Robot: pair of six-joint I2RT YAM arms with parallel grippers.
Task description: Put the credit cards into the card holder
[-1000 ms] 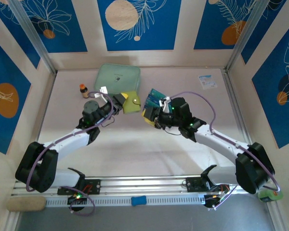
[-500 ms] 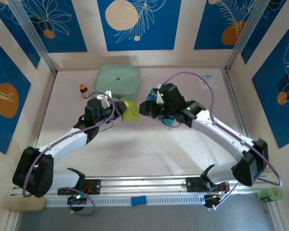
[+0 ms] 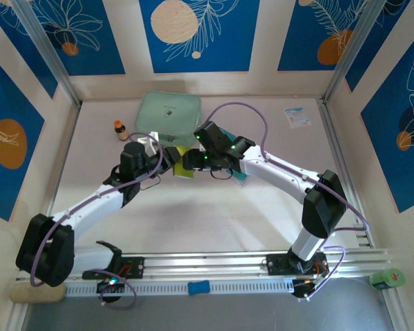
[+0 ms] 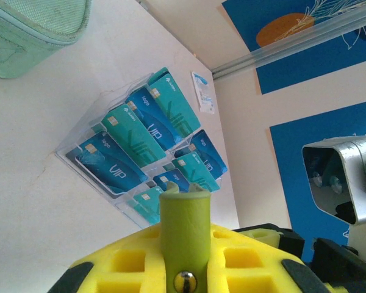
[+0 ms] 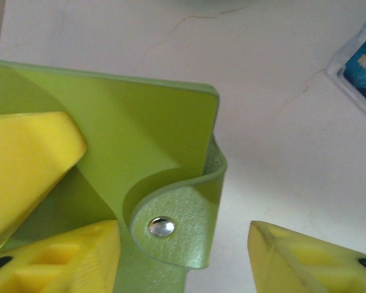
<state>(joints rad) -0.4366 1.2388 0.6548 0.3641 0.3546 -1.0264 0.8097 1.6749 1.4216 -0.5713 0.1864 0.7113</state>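
From above, my right arm (image 3: 276, 169) covers most of the credit cards (image 3: 240, 176), and the card holder (image 3: 182, 168) is partly hidden beneath my left gripper (image 3: 171, 149) and right gripper (image 3: 191, 163). My left wrist view cuts the card holder off at the bottom edge and the mint pouch (image 4: 30, 24) at the top left corner, and the paper packet (image 4: 202, 101) is too small to read. My right wrist view cuts the card holder at its left and bottom edges, with one blurred card corner at the right edge.
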